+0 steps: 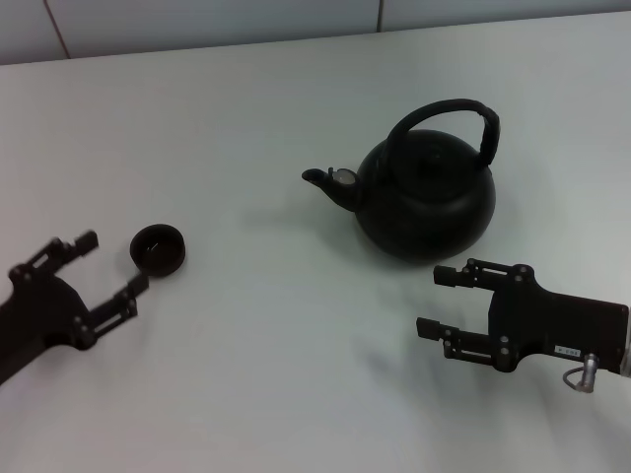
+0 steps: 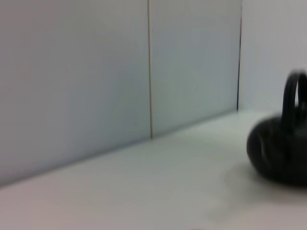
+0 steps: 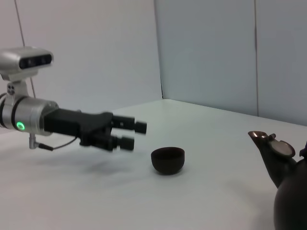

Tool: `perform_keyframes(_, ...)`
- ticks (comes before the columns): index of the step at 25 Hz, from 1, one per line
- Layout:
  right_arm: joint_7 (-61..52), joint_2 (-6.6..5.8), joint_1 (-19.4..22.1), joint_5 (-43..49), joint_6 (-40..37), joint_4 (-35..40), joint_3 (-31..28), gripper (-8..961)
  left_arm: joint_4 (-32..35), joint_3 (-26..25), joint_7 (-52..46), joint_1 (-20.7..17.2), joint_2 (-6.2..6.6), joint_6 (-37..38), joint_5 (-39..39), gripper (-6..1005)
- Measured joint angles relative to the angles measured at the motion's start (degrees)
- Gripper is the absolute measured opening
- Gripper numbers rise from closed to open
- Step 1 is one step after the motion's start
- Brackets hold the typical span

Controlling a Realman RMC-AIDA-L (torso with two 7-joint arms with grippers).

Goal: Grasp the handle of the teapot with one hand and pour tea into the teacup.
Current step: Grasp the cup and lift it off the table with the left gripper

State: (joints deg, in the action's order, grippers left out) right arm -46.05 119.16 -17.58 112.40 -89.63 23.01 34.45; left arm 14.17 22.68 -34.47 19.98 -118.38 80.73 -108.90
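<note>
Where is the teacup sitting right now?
In the head view the teacup sits on the table's left side, just beyond the open left gripper, well left of the teapot spout.

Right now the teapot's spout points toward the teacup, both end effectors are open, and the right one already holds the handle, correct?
Not quite. The head view shows the right end effector open beside the teapot, clear of the handle. The spout does point toward the teacup, and the left end effector is open.

The teapot (image 1: 424,197) stands upright, spout toward the teacup (image 1: 158,248), both open pincers apart from them.
</note>
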Motion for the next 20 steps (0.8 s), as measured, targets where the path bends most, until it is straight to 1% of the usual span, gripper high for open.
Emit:
perform_keyframes(3, 0.00, 0.00, 0.12, 0.00, 0.05, -0.05, -0.18, 676, 0.02, 1.37, 0.02, 0.19, -0.01, -1.72, 0.00, 799)
perform_keyframes(12, 0.04, 0.00, 0.35, 0.00, -0.19, -0.08, -0.70, 676, -0.31, 2.46, 0.50, 0.98, -0.18, -3.52, 0.02, 799)
perform_keyframes(19, 0.09, 0.00, 0.08, 0.00, -0.23, -0.07, -0.75, 676, -1.49, 3.07, 0.60, 2.85, -0.27, -6.26, 0.07, 799)
perform_keyframes(20, 0.09, 0.00, 0.03, 0.00, -0.25, -0.07, -0.78, 676, -2.03, 3.07, 0.61, 3.91, -0.27, -7.85, 0.09, 799)
